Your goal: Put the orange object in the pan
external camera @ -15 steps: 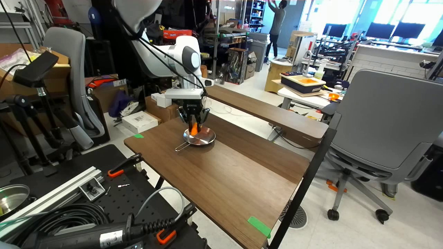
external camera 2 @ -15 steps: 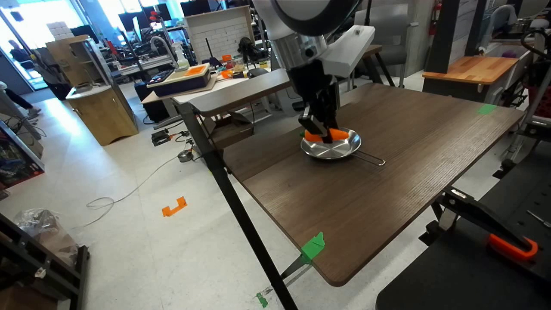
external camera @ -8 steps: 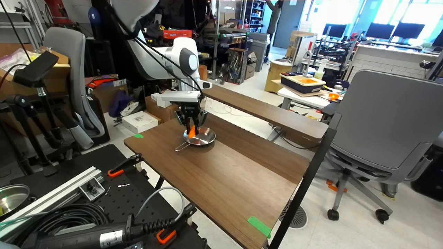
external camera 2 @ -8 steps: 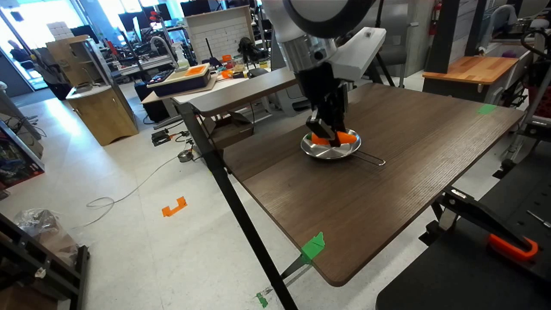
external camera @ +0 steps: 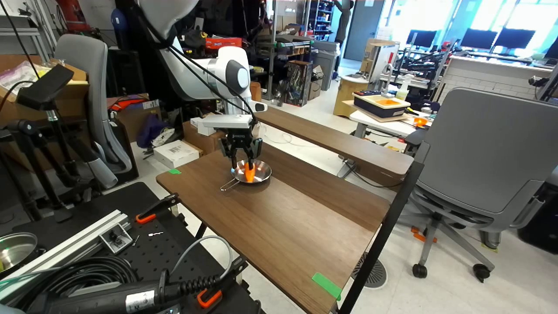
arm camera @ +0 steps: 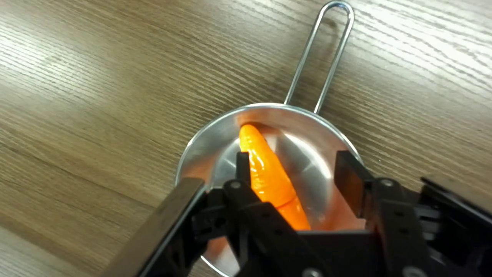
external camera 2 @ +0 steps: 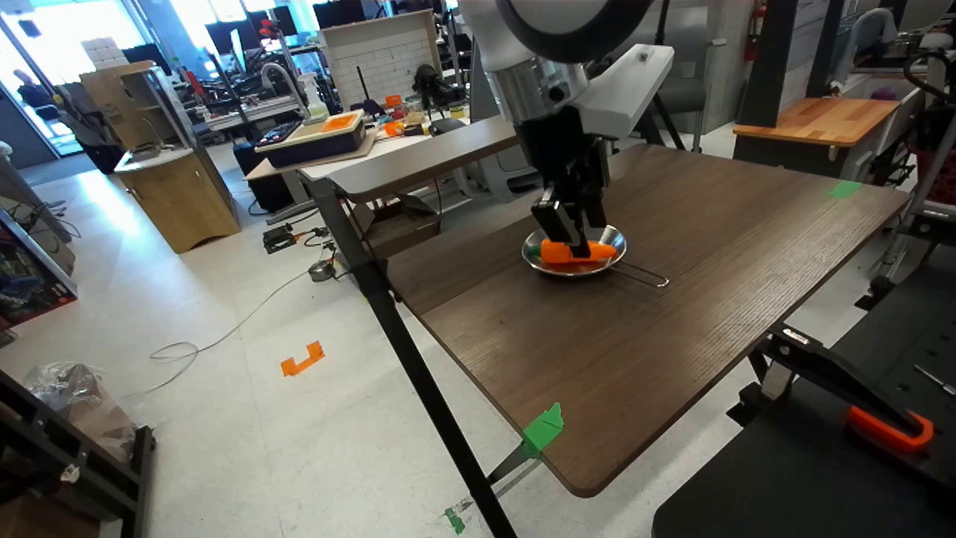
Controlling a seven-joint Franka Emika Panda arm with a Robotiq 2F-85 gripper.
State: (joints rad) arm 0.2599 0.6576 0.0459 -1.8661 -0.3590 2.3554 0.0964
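Observation:
The orange carrot-like piece [external camera: 249, 175] lies in the shallow silver pan [external camera: 263, 172] on the brown table. In an exterior view the piece [external camera 2: 554, 252] shows a green end and rests inside the pan [external camera 2: 617, 241]. In the wrist view the orange piece [arm camera: 269, 175] lies slanted across the pan [arm camera: 307, 165], its narrow tip against the wall near the wire handle. My gripper [arm camera: 292, 157] is open above the pan. Its left finger is close beside the orange piece; its right finger is well apart from it. The gripper hides the piece's lower end in the wrist view.
The pan stands on the brown table [external camera: 296, 218], its wire handle [arm camera: 334, 61] sticking out over the tabletop. A raised shelf board [external camera: 335, 139] runs along one long side. A black bench [external camera: 161, 257] with clamps and cables adjoins the opposite side. Green tape [external camera: 327, 285] marks a corner.
My gripper has shifted slightly toward the pan's handle side, then opened. The orange piece was between the fingers and has dropped onto the pan's bottom. The pan has not moved.

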